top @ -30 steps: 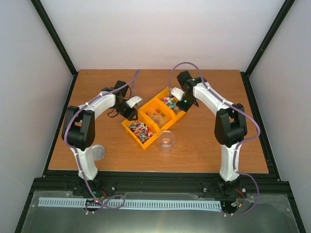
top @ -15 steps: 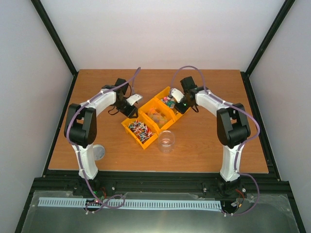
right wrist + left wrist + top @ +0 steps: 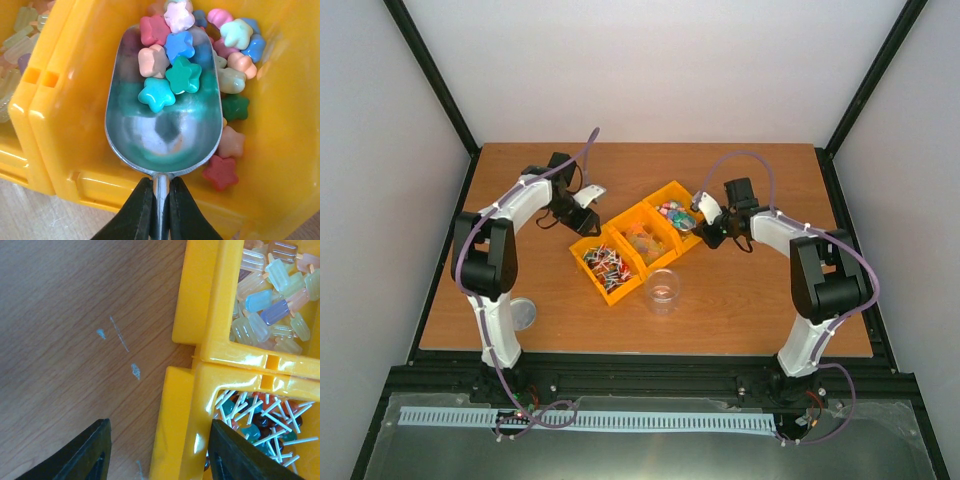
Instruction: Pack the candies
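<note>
The candies (image 3: 172, 75) are small star-shaped sweets in pink, green, blue, teal and red. Some lie in a metal scoop (image 3: 165, 137), the others around it in a yellow bin (image 3: 280, 125). My right gripper (image 3: 161, 202) is shut on the scoop's handle, and the scoop's bowl rests inside that bin. In the top view the right gripper (image 3: 704, 228) is at the right end bin (image 3: 688, 192). The clear jar (image 3: 662, 290) stands upright in front of the bins. My left gripper (image 3: 160, 455) is open and empty, its jaws on either side of a bin wall (image 3: 192, 405).
Three joined yellow bins lie in a diagonal row. The middle one holds pale popsicle sweets (image 3: 272, 295), the left one lollipops (image 3: 260, 417). A round lid (image 3: 523, 312) lies near the left arm's base. Dark frame rails edge the wooden table (image 3: 760, 300).
The right arm has turned its gripper and moved its elbow further out, with the scoop in the end bin. The left gripper has drawn back to the left. The row of bins has turned slightly.
</note>
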Robot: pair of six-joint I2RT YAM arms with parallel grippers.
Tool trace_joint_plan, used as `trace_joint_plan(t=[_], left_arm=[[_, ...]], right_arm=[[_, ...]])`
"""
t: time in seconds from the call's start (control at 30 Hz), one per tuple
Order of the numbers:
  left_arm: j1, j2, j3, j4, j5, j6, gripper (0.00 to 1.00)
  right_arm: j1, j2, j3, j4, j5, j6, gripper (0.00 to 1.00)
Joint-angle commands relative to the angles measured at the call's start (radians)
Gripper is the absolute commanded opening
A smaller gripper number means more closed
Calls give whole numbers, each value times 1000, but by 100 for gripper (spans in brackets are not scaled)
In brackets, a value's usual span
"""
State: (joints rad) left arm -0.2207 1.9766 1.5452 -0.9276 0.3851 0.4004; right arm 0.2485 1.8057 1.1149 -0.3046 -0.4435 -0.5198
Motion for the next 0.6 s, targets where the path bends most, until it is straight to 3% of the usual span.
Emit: trace_joint_plan(t=[0.0,0.57], left_arm=[[18,5,71,-49,1,18,56],[20,-25,95,-72,23,-10,70]], right_arm=[[-36,-51,-28,69,-52,-1,3],[-149,-180,-148,83,-173,-87,3]])
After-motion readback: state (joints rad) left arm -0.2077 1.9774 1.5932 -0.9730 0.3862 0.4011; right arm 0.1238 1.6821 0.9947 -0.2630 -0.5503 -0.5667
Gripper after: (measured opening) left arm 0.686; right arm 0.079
